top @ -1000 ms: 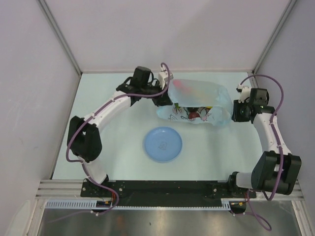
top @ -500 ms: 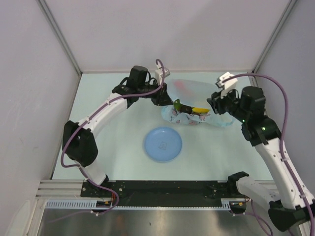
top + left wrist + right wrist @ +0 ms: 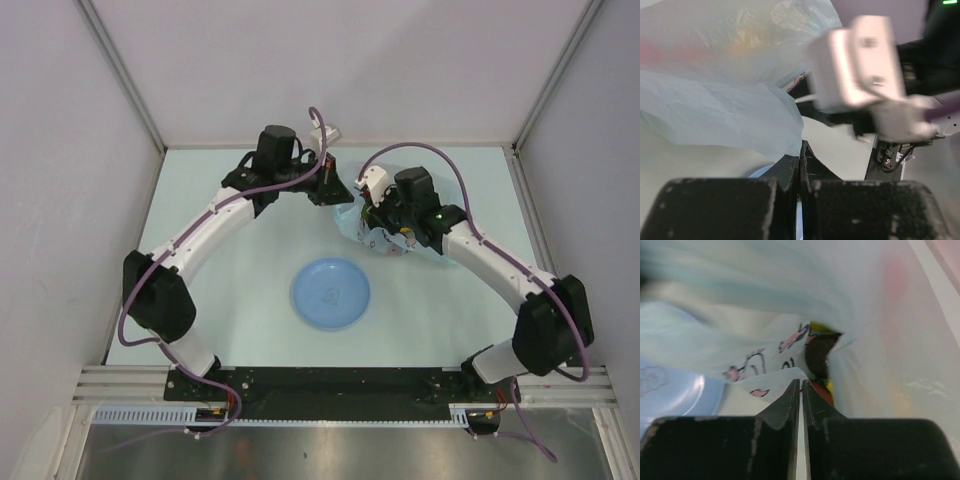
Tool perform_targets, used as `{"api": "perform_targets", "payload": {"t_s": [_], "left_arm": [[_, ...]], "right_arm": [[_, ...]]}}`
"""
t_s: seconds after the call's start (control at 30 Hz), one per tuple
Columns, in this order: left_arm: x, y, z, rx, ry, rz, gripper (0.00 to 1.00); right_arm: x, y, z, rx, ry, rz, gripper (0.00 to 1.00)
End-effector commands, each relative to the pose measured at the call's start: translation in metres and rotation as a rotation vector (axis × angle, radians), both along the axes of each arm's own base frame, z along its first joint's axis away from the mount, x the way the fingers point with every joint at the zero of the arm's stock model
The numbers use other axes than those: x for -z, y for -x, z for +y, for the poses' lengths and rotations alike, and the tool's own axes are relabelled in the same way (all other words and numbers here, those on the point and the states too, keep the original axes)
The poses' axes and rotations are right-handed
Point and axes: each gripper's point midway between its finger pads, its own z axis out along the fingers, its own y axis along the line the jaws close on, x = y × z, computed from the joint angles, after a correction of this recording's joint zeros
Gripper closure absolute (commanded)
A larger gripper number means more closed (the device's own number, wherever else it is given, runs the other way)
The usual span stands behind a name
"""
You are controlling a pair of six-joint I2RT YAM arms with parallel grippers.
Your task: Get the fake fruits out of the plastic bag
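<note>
The thin, crinkly pale-blue printed plastic bag [image 3: 375, 242] lies bunched on the desk [image 3: 230, 300], glossy fake fruits [image 3: 816, 357] inside. The left tool [image 3: 800, 146] and right tool [image 3: 801, 382] are both pressed together at its film, and either could slip off.

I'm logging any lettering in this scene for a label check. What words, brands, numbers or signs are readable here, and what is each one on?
No text can be read in any view.
plastic bag: only cartoon drawings in dark lines with pink-red patches; no letters can be made out.
blue plate: a faint figure at its middle, too small to tell whether it holds any writing.
</note>
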Motion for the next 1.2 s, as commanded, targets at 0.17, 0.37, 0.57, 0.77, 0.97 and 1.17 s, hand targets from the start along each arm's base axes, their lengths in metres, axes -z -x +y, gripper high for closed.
{"api": "perform_targets", "payload": {"t_s": [0.17,0.37,0.57,0.77,0.97,1.17], "left_arm": [[-0.053,0.004,0.003,-0.009,0.077,-0.112,1.0],[-0.043,0.0,0.0,-0.002,0.076,-0.094,1.0],[-0.041,-0.001,-0.003,0.006,0.088,-0.083,1.0],[-0.036,-0.002,-0.005,0.014,0.087,-0.071,1.0],[-0.042,-0.005,-0.01,0.024,0.1,-0.075,1.0],[-0.042,-0.006,-0.006,0.009,0.077,-0.102,0.94]], "right_arm": [[0.033,-0.104,-0.117,0.409,0.162,-0.119,0.92],[0.029,-0.108,-0.177,0.508,0.234,-0.123,0.89],[0.09,0.023,-0.125,0.219,0.283,0.105,0.81],[0.108,0.038,-0.135,0.166,0.346,0.103,0.82],[0.065,-0.004,-0.115,0.145,0.249,0.01,0.81],[0.052,-0.032,-0.104,0.087,0.332,-0.116,0.78]]}}
